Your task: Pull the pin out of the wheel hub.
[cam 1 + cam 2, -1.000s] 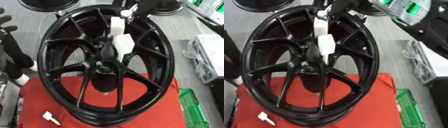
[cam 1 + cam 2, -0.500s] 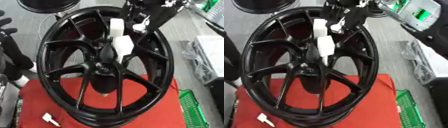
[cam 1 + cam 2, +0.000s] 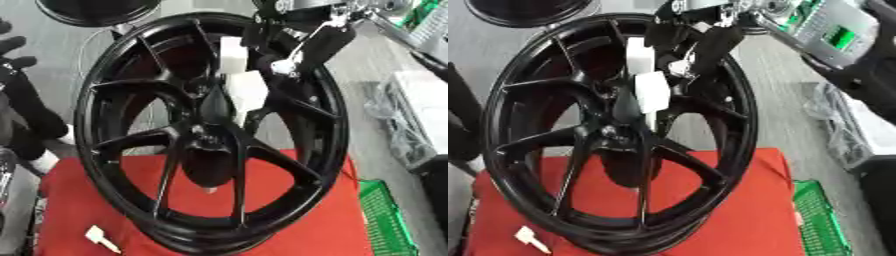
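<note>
The black wheel lies nearly flat over a red mat, face up, its spokes meeting at the hub near the middle of the view. A white pin sticks up and out from the hub, blocky at the top, with a second white block just beside and behind it. The right hand comes in from the far right, over the top of the rim, its fingers stretched down toward the white pin. They look close to it, but I cannot tell whether they touch it or have closed on it. The left hand shows at the far left edge, dark fingers relaxed, holding nothing, well apart from the wheel. On the near left of the mat lies a small white piece. At the near right, just off the mat, sits a green basket; what it holds is not visible. Another dark wheel shows at the far edge.
</note>
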